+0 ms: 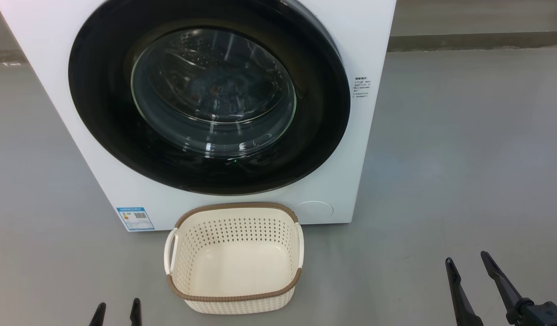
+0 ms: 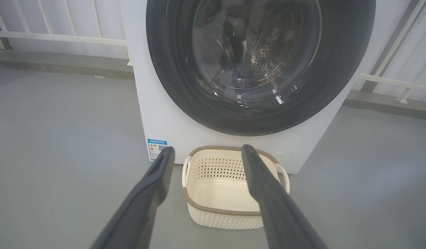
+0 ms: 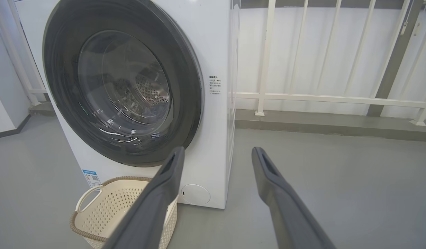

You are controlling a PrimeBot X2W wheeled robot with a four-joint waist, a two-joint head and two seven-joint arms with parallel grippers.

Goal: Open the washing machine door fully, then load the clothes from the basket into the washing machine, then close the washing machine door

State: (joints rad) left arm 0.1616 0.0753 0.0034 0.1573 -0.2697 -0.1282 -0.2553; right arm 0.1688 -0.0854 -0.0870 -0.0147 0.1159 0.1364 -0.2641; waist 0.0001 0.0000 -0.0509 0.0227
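Grey floor (image 1: 464, 149), white railing (image 3: 320, 98) behind. Washer (image 1: 52, 77) stands straight ahead, door (image 1: 102, 117) shut flush against its front. Bluish clothes (image 1: 215, 90) show dimly through the glass, low in the drum; detail unclear. Basket (image 1: 235, 207) sits on the floor just in front of the washer, below the door. Left gripper (image 1: 118, 302) and right gripper (image 1: 466, 257): jaws apart, gripping nothing, both clear of the basket.

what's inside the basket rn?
Nothing: the basket shows a bare cream floor and perforated walls. The right gripper covers one corner in its wrist view, but the head view shows the whole floor.
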